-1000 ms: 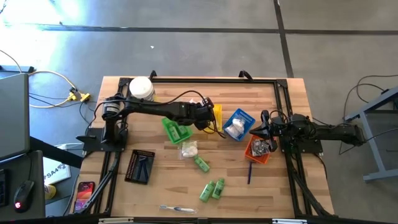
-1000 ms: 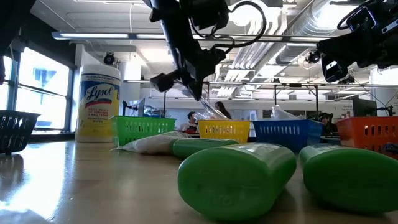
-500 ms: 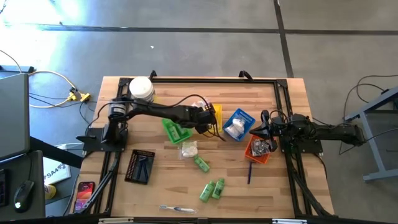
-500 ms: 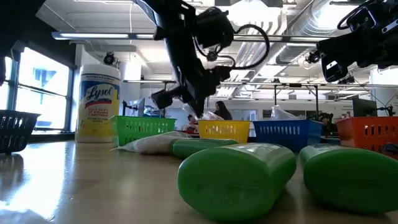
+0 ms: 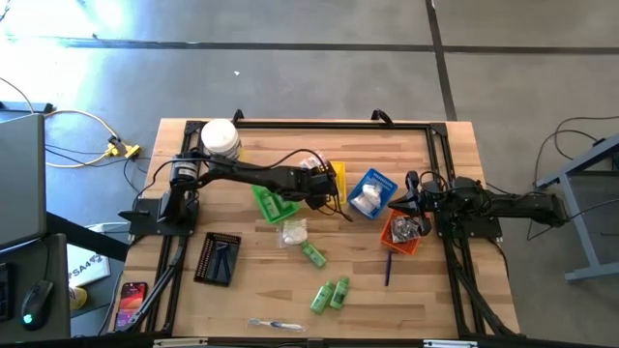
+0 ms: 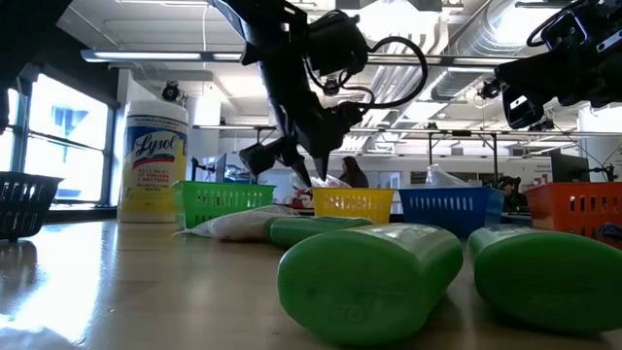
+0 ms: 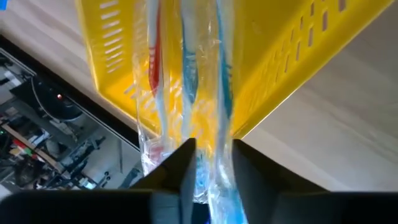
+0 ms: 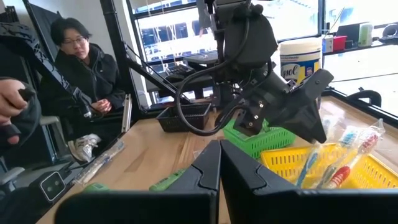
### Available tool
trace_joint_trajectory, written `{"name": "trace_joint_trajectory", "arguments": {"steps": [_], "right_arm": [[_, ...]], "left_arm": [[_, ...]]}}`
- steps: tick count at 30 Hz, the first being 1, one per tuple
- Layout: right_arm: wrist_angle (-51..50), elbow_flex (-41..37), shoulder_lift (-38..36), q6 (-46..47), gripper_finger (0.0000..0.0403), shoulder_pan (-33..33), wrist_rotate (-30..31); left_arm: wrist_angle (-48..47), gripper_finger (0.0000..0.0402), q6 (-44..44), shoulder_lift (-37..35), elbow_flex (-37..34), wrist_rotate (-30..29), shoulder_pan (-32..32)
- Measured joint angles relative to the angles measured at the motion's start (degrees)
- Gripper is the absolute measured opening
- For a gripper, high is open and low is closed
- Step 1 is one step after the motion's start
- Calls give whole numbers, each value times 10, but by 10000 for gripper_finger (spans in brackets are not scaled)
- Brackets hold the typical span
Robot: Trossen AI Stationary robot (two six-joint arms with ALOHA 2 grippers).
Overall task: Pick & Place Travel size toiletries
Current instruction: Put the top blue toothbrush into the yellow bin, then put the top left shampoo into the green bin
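the left gripper (image 7: 208,165) hangs at the left side of the yellow tray (image 7: 292,62), its two dark fingers (image 7: 180,168) slightly spread with a clear-wrapped toothbrush (image 7: 193,81) running up between them; whether the pads press on the wrapper or stand just off it, i cannot tell. a second wrapped toothbrush (image 7: 155,68), red-handled, lies beside the blue one, and both lean with their lower ends inside the tray and their upper ends sticking out over its edge. from above, that gripper (image 5: 324,188) sits between the green tray (image 5: 274,203) and the yellow one, near the middle of the worktop (image 5: 426,290).

the right gripper (image 8: 219,163) has its fingers pressed together on nothing, waiting just above the orange tray (image 5: 400,235) at the right side, with the blue tray (image 5: 372,191) just beside it.

a white packet (image 5: 294,231) lies just below the green tray, and a small green tube (image 5: 313,254) lies near it. two more green tubes (image 5: 329,294) lie touching side by side nearer the front edge, and another wrapped toothbrush (image 5: 276,325) lies right at the front edge. a black tray (image 5: 218,259) sits at the left front. a large white jar (image 5: 221,138) stands in the far left corner.

beyond the worktop a person in a dark jacket (image 8: 81,68) sits watching.
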Motion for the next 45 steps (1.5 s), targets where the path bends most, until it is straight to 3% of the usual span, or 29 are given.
{"name": "trace_joint_trajectory", "arguments": {"steps": [5, 9, 14, 18, 22, 27, 34, 40, 45], "right_arm": [[0, 0, 0, 0, 2, 0, 0], [-1, 0, 0, 0, 2, 0, 0], [-3, 0, 0, 1, 2, 0, 0], [-4, 0, 0, 1, 2, 0, 0], [-4, 0, 0, 3, 2, 0, 0], [-5, 0, 0, 3, 2, 0, 0], [1, 0, 0, 1, 2, 0, 0], [2, 0, 0, 1, 2, 0, 0], [1, 0, 0, 4, 2, 0, -1]], "left_arm": [[0, 165, -31, -3, 0, -17, 0], [-8, 207, -69, -13, 1, -63, -5], [-35, 232, -128, -52, 0, -79, -28], [-90, 234, -184, -104, 0, -57, -55], [-151, 235, -279, -182, 1, 30, -76], [-175, 235, -420, -266, 1, 208, -79], [-221, 235, -531, -289, 0, 385, -82], [-120, 235, -552, -269, -60, 460, -94], [20, 235, -501, -268, -160, 532, -114]]}}
